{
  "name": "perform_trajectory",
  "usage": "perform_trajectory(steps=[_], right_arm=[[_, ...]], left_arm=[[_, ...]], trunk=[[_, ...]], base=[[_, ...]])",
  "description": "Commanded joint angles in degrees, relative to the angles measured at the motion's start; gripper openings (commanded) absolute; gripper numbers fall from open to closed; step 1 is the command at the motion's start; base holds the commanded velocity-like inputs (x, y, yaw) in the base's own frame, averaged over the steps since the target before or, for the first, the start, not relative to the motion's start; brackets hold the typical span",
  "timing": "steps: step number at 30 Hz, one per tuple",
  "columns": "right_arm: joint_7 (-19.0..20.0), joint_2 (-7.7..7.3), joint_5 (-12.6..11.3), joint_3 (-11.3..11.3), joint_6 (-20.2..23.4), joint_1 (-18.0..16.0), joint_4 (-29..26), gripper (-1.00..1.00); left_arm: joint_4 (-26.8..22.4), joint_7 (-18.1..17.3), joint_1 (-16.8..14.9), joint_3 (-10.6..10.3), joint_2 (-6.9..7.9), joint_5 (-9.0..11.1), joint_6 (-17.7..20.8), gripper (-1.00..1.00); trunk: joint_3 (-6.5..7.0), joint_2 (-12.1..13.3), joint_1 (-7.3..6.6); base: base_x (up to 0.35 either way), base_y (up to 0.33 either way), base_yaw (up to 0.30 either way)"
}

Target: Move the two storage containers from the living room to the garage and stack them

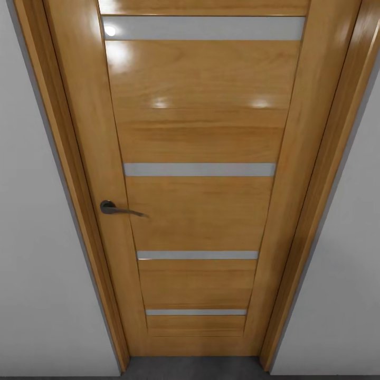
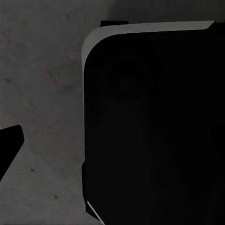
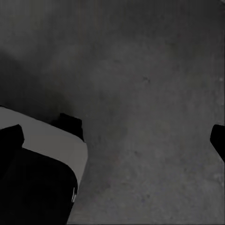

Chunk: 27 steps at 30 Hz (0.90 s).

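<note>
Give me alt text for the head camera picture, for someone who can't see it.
A closed wooden door with four narrow horizontal frosted strips stands straight ahead, its dark lever handle on the left side. Plain grey-white walls flank its frame, and a strip of dark grey floor shows below.

Closed wooden door (image 1: 200,211), grey glass strips, dark lever handle (image 1: 119,209), grey-white walls (image 1: 31,264).

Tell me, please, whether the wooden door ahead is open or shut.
Shut: the door fills its frame with no gap visible, handle level.

No readable text, labels, brands, numbers or signs anywhere
</note>
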Motion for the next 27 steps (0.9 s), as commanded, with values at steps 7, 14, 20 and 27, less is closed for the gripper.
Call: perform_trajectory(steps=[7,14,20,27], right_arm=[[-1.69,-2.93,-0.63,0.13,6.29,-0.42,-32.0,1.0],[-3.13,-2.58,-0.87,0.05,12.05,-5.84,-39.76,1.0],[-2.95,-2.29,-6.13,0.1,14.99,-12.28,-40.89,1.0],[-1.93,-2.26,-10.04,0.19,16.77,-16.28,-41.33,1.0]], left_arm=[[-0.03,0.08,0.0,0.05,0.0,0.03,-0.13,1.0],[-0.03,0.08,0.0,0.05,0.0,0.03,-0.13,1.0],[-0.03,0.08,0.0,-0.01,0.0,0.04,-0.13,1.0],[-0.03,0.1,0.0,0.01,0.0,0.03,-0.13,1.0]], trunk=[[-0.05,-0.03,0.0],[-0.05,-0.03,0.0],[-0.05,-0.03,0.0],[-0.05,-0.03,0.0]], base=[[0.0,0.0,0.0],[0.0,0.0,0.0],[0.0,0.0,0.0],[0.0,0.0,0.0]])
